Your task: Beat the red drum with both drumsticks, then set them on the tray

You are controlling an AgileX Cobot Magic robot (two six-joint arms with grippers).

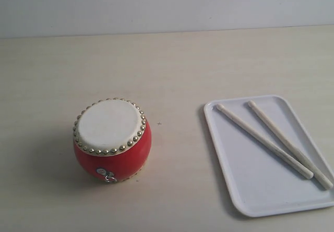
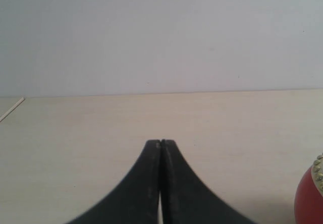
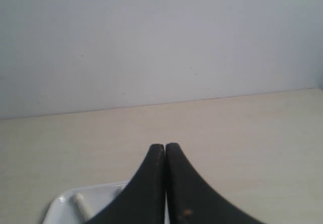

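The red drum [image 1: 112, 140] stands on the table at the left, its cream skin ringed by gold studs and a small metal ring facing the front. To its right lies the white tray [image 1: 245, 190], and both drumsticks [image 1: 263, 140] [image 1: 289, 143] rest on it side by side, slanting across it. Neither gripper shows in the exterior view. My left gripper [image 2: 160, 142] is shut and empty; an edge of the drum [image 2: 309, 201] shows beside it. My right gripper [image 3: 165, 145] is also shut and empty, above the tray's corner [image 3: 60, 204], where one drumstick tip [image 3: 81, 204] shows.
The pale wooden tabletop [image 1: 167, 65] runs back to a plain light wall [image 1: 167, 4]. A thin pale strip [image 2: 11, 109] lies at the table's edge in the left wrist view.
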